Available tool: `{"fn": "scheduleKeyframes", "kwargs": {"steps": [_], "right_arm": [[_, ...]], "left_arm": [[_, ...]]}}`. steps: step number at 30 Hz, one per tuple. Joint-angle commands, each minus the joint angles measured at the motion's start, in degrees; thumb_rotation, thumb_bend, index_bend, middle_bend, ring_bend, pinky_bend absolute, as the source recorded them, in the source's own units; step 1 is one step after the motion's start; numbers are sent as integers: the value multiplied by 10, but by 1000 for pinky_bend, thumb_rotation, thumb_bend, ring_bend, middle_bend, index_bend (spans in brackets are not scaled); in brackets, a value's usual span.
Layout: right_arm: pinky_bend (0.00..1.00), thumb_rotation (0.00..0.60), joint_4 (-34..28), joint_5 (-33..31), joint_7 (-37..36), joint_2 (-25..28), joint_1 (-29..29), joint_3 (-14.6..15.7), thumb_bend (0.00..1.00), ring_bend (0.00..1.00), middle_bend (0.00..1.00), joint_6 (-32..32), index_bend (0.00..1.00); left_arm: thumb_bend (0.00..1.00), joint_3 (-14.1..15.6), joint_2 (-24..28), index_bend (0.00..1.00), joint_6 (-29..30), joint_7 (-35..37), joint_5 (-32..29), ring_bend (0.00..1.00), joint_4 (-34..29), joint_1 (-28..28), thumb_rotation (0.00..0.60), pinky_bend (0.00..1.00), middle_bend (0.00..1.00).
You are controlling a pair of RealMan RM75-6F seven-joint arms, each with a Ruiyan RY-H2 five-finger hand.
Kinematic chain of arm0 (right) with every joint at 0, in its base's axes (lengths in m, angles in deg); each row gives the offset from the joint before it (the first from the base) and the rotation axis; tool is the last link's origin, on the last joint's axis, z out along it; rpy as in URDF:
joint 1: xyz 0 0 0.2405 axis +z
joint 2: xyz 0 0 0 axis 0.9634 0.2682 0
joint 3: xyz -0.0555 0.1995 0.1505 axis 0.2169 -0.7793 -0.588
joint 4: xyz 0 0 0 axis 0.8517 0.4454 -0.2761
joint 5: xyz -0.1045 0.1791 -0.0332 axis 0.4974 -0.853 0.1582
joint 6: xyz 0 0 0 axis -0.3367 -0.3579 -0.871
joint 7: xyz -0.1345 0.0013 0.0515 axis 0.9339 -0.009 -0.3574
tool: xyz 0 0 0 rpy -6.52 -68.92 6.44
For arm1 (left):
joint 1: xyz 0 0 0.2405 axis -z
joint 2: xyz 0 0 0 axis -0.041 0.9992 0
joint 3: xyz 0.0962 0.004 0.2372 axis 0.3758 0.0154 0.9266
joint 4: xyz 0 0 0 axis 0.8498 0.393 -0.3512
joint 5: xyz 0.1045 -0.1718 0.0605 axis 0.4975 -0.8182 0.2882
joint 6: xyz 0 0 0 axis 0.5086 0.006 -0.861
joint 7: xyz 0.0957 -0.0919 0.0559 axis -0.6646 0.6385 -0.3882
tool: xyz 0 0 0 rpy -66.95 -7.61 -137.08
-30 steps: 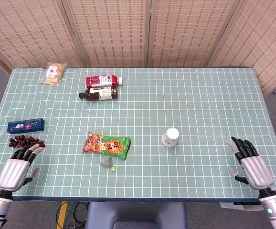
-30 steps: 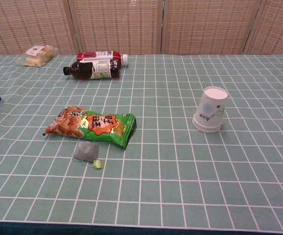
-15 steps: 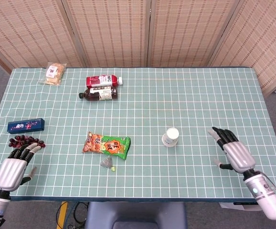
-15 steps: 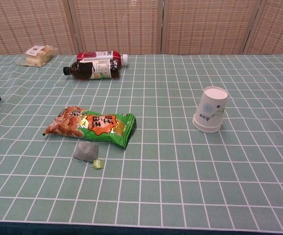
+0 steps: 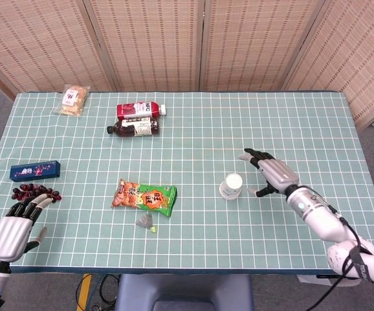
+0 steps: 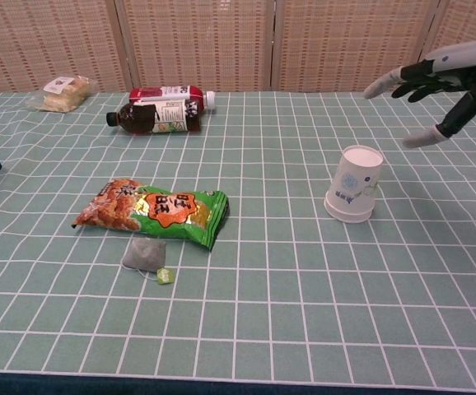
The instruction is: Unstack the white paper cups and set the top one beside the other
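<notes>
The stacked white paper cups (image 5: 231, 186) (image 6: 355, 184) stand upside down near the middle of the green table, the upper one nested over the lower. My right hand (image 5: 270, 172) (image 6: 440, 85) hovers just right of the stack and above it, fingers spread, holding nothing and not touching the cups. My left hand (image 5: 15, 224) lies at the near left edge of the table in the head view, fingers apart and empty; the chest view does not show it.
An orange-green snack bag (image 5: 144, 197) (image 6: 156, 210) and a tea bag (image 5: 145, 222) (image 6: 146, 256) lie left of the cups. Two bottles (image 5: 136, 119) (image 6: 160, 109) lie at the back. A blue box (image 5: 35, 170), dark grapes (image 5: 35, 191) and a wrapped bun (image 5: 73, 100) sit on the left.
My right hand has swept from the near right edge up and left to just beside the cup stack. The left hand has stayed nearly in place. The cups have not moved.
</notes>
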Motion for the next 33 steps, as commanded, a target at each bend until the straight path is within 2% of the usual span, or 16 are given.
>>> {"fn": "scheduleKeyframes", "kwargs": {"steps": [1, 15, 33], "right_arm": [[0, 600, 10, -19, 13, -18, 21, -2, 270, 0, 0, 13, 113], [0, 600, 21, -60, 55, -44, 53, 27, 278, 0, 0, 2, 113], [0, 600, 54, -62, 46, -69, 59, 43, 292, 0, 0, 8, 113]], "left_arm": [[400, 0, 2, 212, 3, 1, 1, 143, -2, -2, 600, 200, 174], [401, 0, 2, 212, 3, 0, 5, 143, -4, -3, 600, 200, 174], [401, 0, 4, 212, 7, 2, 9, 143, -7, -5, 600, 200, 174]]}}
